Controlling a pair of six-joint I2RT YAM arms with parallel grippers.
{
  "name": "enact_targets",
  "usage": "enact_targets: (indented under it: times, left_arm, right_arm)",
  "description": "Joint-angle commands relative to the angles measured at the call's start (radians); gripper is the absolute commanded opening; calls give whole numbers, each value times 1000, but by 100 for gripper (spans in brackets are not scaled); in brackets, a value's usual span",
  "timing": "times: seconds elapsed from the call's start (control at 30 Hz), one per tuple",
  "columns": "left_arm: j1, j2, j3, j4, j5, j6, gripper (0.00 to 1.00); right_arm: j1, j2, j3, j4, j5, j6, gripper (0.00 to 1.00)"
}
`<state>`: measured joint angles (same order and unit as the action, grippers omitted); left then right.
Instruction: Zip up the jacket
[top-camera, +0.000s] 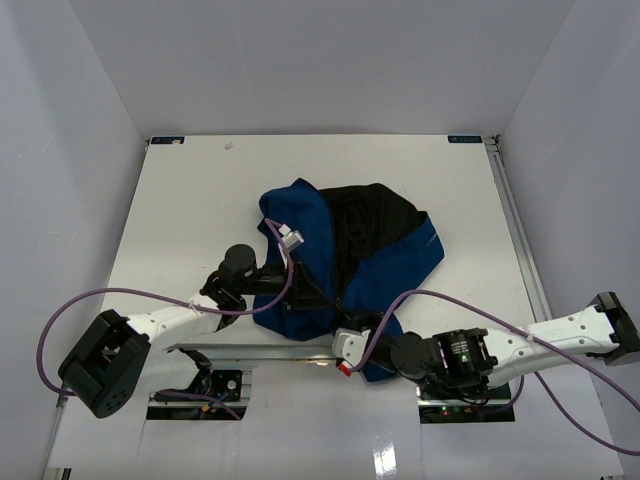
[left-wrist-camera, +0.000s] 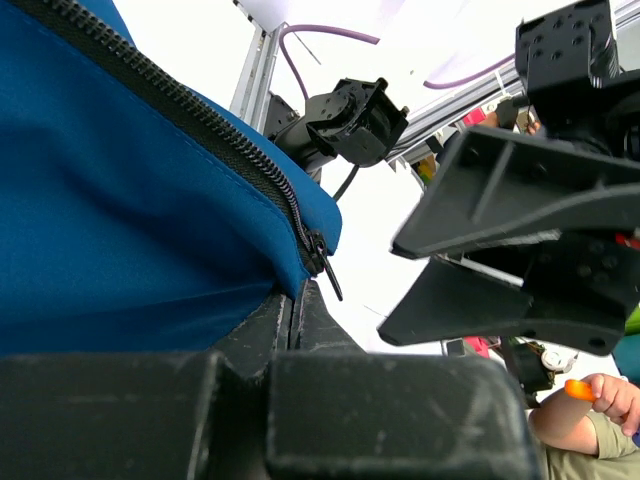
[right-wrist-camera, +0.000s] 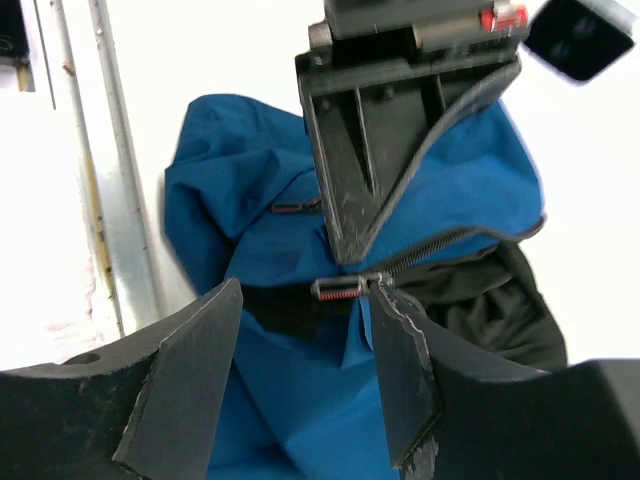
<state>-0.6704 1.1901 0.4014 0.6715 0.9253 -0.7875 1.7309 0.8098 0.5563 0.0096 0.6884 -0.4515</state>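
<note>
Loosely crumpled blue jacket (top-camera: 300, 215), black lining (top-camera: 370, 225) exposed.

The jacket (top-camera: 300, 215) is plain royal blue outside, with a black lining (top-camera: 370, 225) showing at upper right of the heap. Its zipper (left-wrist-camera: 200, 120) has black teeth on black tape, and the pull (right-wrist-camera: 335, 290), mid-frame in the right wrist view, is grey metal with a red ribbed insert. The table (top-camera: 200, 200) is white, the walls (top-camera: 60, 150) are pale grey-lilac, the arms (top-camera: 165, 322) are white with black joints, and the cables (top-camera: 130, 293) are purple.
</note>
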Motion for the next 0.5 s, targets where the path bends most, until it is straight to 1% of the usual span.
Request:
enact_targets:
  times: [0.0,0.1,0.27,0.47]
  left_arm:
    - [2,-8,7,31,23,-10,0]
    - [2,-9,7,33,24,-12,0]
    - [1,-9,5,34,23,-12,0]
    - [2,-9,4,37,27,-16,0]
  right_arm:
    - [56,36,-3,155,174,-119,61]
    - [58,77,3,167,196,-134,61]
    - [58,118,16,135,222,-121,61]
    - [58,142,7,188,226,-148,59]
